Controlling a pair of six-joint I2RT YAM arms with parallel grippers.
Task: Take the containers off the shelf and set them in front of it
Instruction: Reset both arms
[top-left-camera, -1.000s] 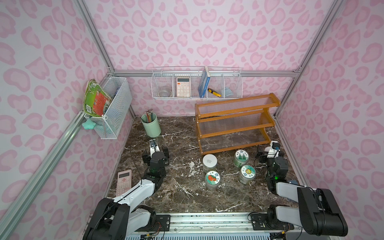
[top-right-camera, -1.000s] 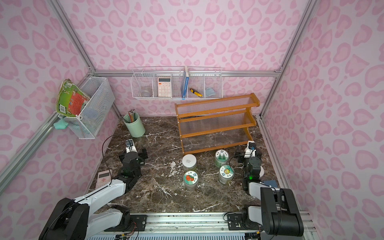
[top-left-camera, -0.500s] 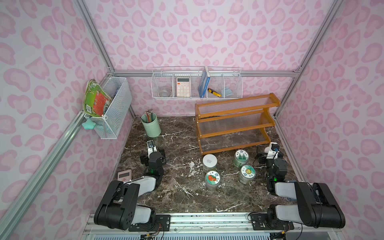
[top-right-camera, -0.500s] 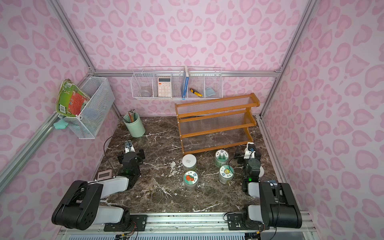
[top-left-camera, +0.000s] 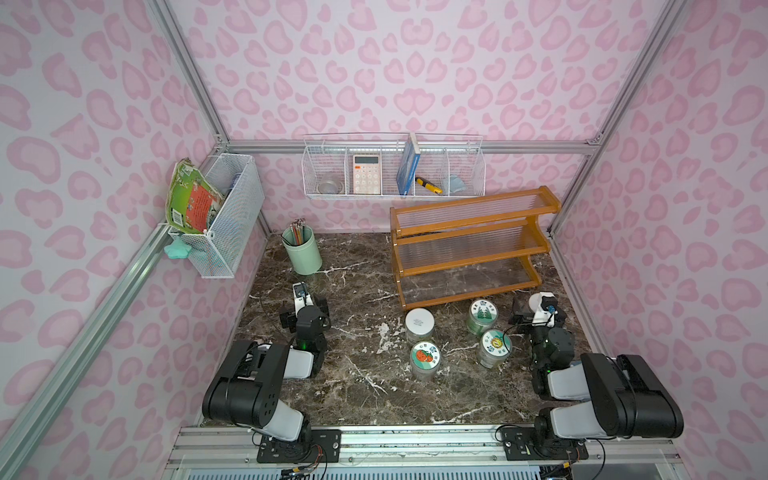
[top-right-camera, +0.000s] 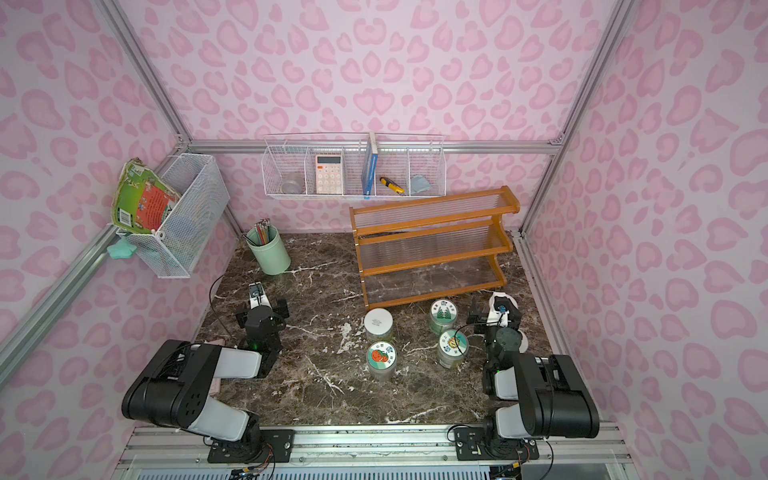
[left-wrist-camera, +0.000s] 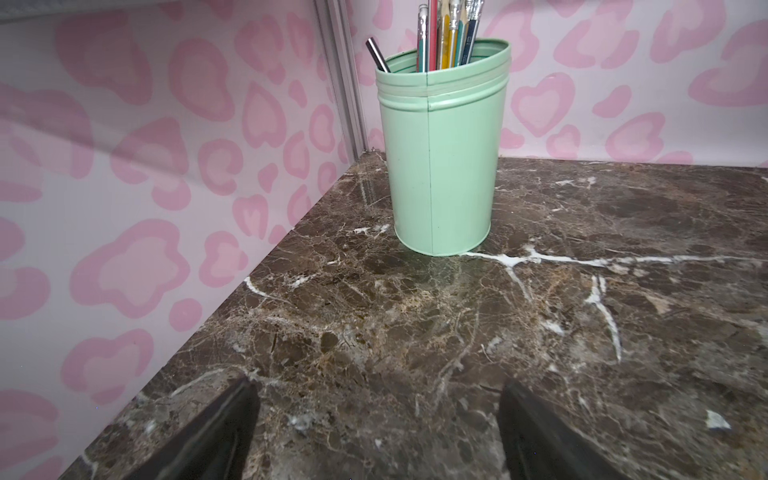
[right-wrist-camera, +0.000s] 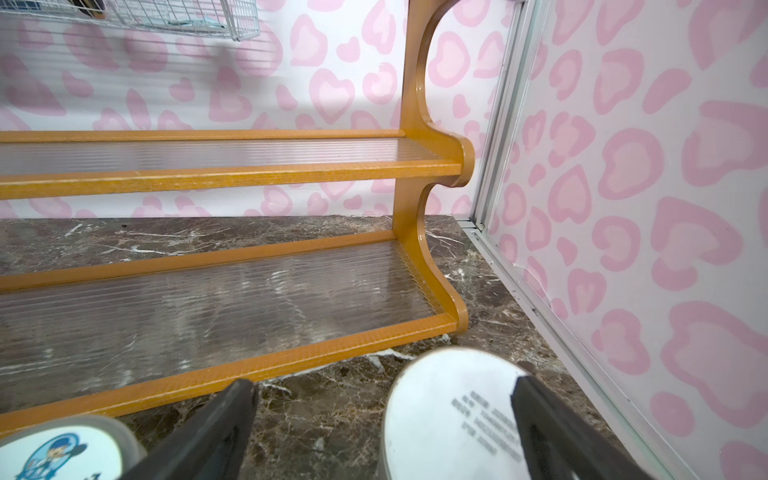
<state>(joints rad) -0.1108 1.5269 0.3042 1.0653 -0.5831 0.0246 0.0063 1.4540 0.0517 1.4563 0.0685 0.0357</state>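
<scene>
Shelf: four jars stand in front of it: white-lid jar, tree-lid jar, tomato-lid jar, cartoon-lid jar. Lid characters are illegible. Fifth jar, its white lid's print unreadable, stands before the shelf's right end, below the right gripper, whose jaws are spread wide and hold nothing. Left gripper: jaws apart, empty.

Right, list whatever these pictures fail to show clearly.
- White-lidded jar: right wrist view, body cut off by the bottom edge, a finger of the right gripper across the lid; both top views, the arm hides most.
- Tomato-lidded jar: lid text too small to read, both top views.
- Grey item in the wall basket: too small to identify, both top views.
</scene>
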